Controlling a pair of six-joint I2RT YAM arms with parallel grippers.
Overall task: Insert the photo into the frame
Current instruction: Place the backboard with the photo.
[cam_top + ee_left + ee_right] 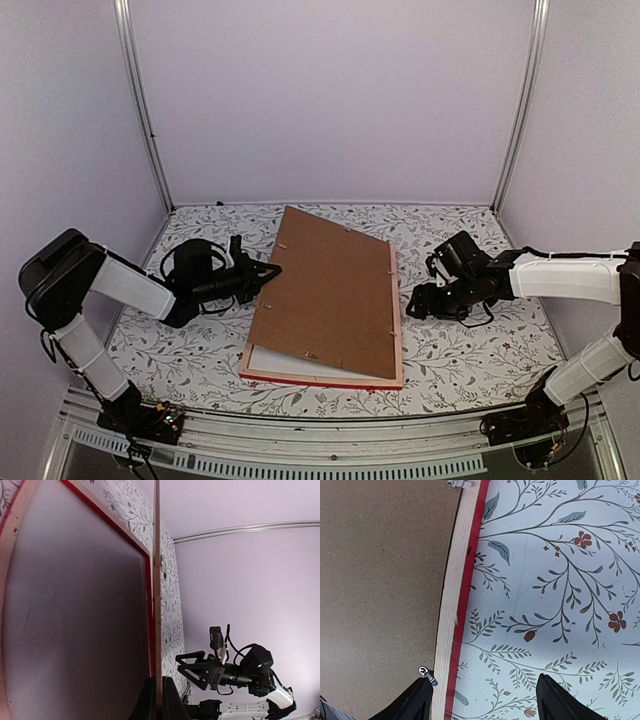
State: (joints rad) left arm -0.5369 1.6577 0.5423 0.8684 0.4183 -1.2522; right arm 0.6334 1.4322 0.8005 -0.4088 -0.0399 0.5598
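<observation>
Edge of thin brown backing board [325, 295] pinched by closed left hand [268, 271]; right hand [415, 303] spread, empty, above red-fronted wooden frame [397, 330].

The top camera looks down from behind the arms over the whole tabletop [470, 340]. The left wrist camera sights edge-on along the backing board [157, 580] towards the right tool [184, 671]. The right wrist camera hangs close over the frame [451, 605], which all views share.

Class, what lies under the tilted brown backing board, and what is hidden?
Under the brown backing board, pinched by the left gripper, a pale flat sheet lies inside the frame. Whether it carries a print cannot be told; the board covers the rest.
</observation>
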